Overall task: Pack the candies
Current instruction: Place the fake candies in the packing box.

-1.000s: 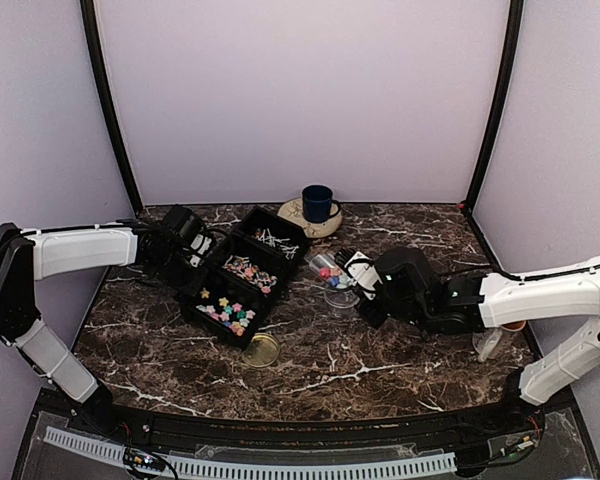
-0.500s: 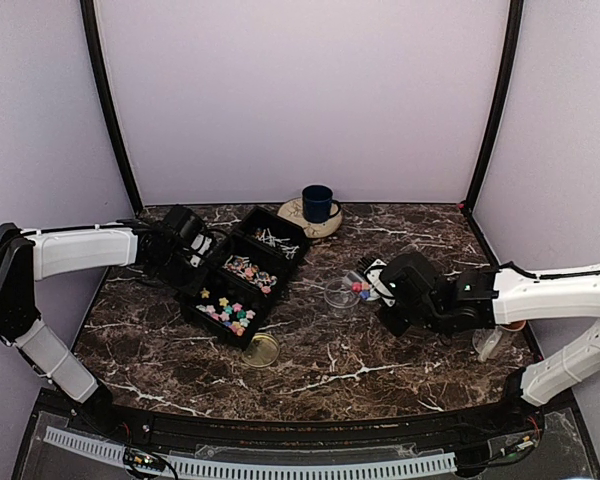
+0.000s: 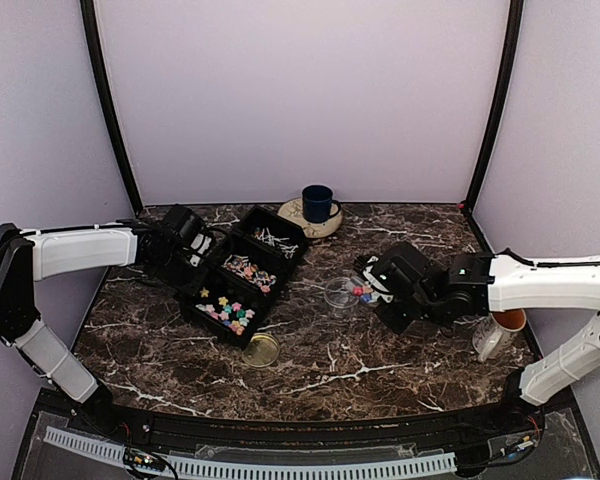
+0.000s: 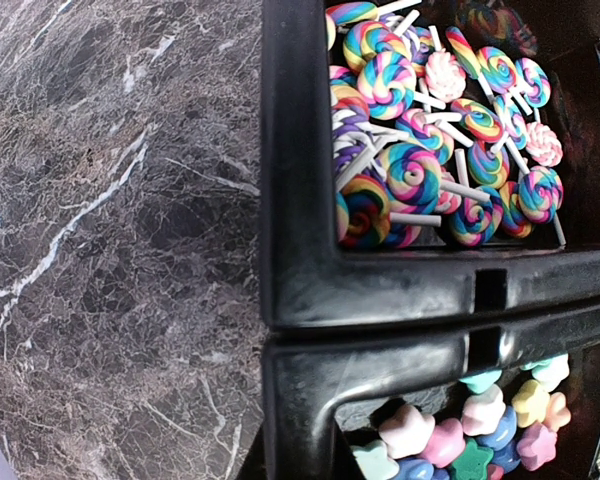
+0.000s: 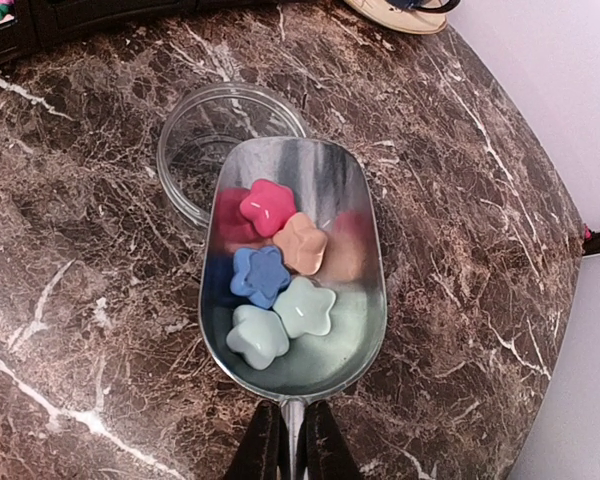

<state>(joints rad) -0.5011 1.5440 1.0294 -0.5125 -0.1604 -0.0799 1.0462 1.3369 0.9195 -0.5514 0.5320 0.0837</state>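
Observation:
My right gripper (image 5: 285, 445) is shut on the thin handle of a metal scoop (image 5: 295, 330). The scoop holds several pastel star candies (image 5: 280, 275), level, with its tip over the rim of the clear round jar (image 5: 180, 115), which looks empty. In the top view the scoop (image 3: 363, 290) is just right of the jar (image 3: 340, 292). The black three-part tray (image 3: 280, 262) holds star candies (image 3: 227, 312), swirl lollipops (image 4: 420, 170) and pale sticks (image 3: 272, 238). My left gripper (image 3: 188, 243) sits at the tray's left wall (image 4: 310, 300), jaws astride it.
A gold lid (image 3: 263, 349) lies on the marble in front of the tray. A blue mug (image 3: 317, 203) stands on a tan plate (image 3: 296, 220) at the back. A pale cup (image 3: 500, 335) stands by my right forearm.
My right gripper has carried the scoop of star candies a little rightward, to the jar's right side. The left arm and the tray have not moved.

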